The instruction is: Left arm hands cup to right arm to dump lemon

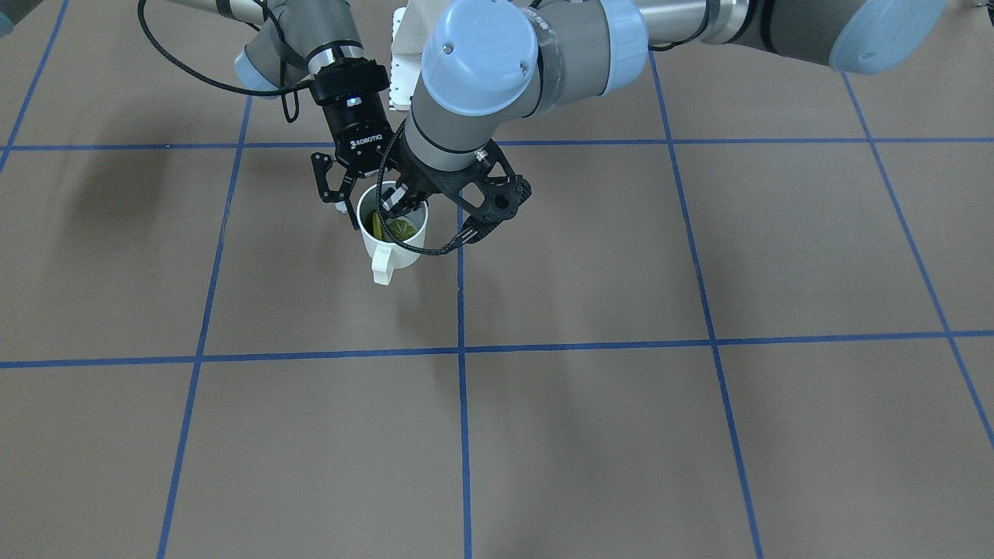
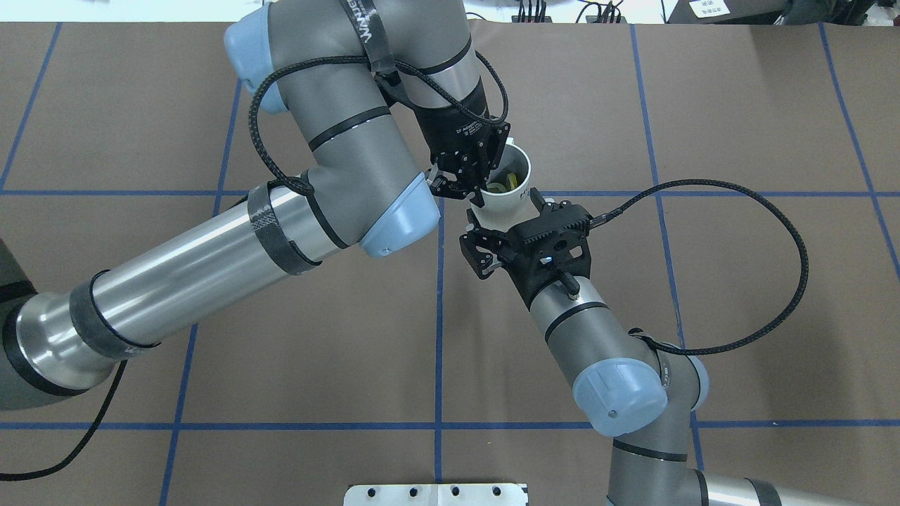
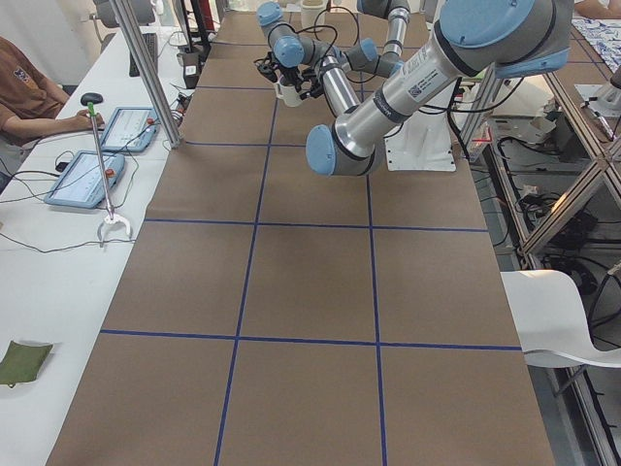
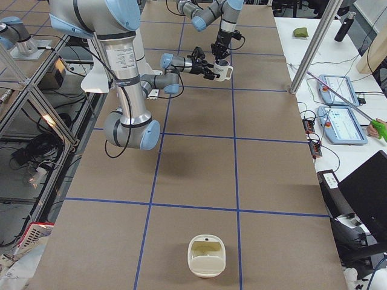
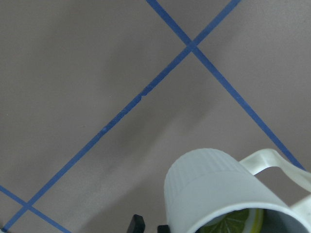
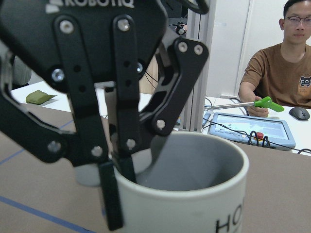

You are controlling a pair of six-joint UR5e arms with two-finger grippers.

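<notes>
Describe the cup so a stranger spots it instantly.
Over the brown, blue-taped table, the left arm meets the right arm. There the left gripper pinches the cup by its rim. It is cream-white against the black gripper, with a squared handle and a yellow-green lemon inside.

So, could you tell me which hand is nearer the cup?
Left. The left hand pinches the rim of the cup, one finger inside; the right hand is open close at its side, contact unclear.

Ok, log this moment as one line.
phase: handover | left gripper: shut on cup rim | right gripper: open beside cup, not gripping | lemon: in cup
</notes>
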